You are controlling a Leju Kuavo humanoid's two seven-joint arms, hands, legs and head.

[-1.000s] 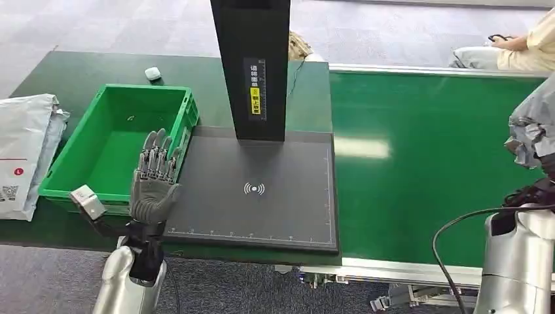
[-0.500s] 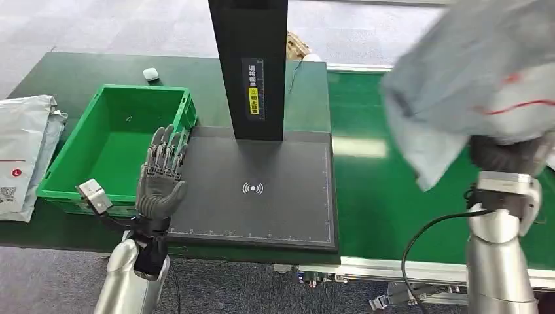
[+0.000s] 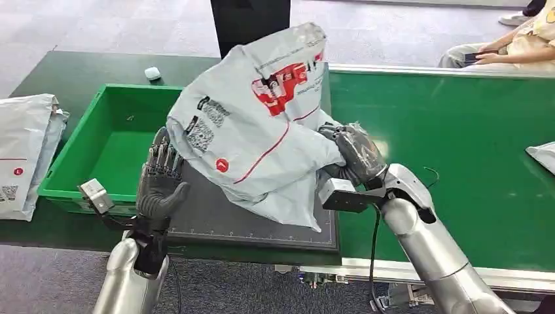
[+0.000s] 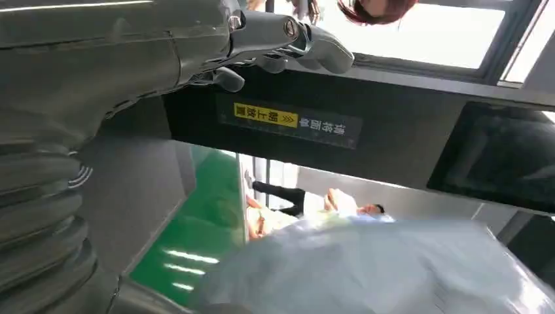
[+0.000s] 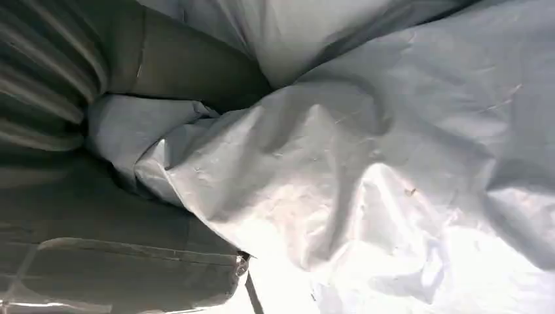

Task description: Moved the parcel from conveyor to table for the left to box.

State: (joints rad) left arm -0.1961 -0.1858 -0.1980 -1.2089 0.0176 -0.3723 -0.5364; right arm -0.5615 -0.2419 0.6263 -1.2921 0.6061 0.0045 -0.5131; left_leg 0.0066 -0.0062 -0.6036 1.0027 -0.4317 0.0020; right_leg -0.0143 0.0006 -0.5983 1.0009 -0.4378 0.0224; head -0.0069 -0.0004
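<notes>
A large grey plastic parcel [image 3: 255, 118] with red and black print hangs over the dark scanner pad [image 3: 216, 219], its lower edge reaching down to the pad. My right hand [image 3: 353, 154] grips the parcel's right side, and its crumpled film [image 5: 366, 176] lies close in the right wrist view. At the pad's left edge my left hand [image 3: 159, 180] stands upright with fingers spread, holding nothing, right beside the parcel. From the left wrist the parcel [image 4: 373, 268] appears as a blurred grey mass beyond that hand [image 4: 196, 59]. The green box [image 3: 114, 144] sits left of the pad.
A black scanner post [image 3: 249, 19] rises behind the parcel. Another grey parcel [image 3: 23, 150] lies at the table's left end, a small white object [image 3: 152, 73] behind the box. The green conveyor [image 3: 458, 144] carries one more parcel [image 3: 542, 156] at the right edge. A seated person [image 3: 510, 46] is beyond it.
My right arm has swung left from over the conveyor, carrying the parcel to above the scanner pad. The left hand has stayed where it was.
</notes>
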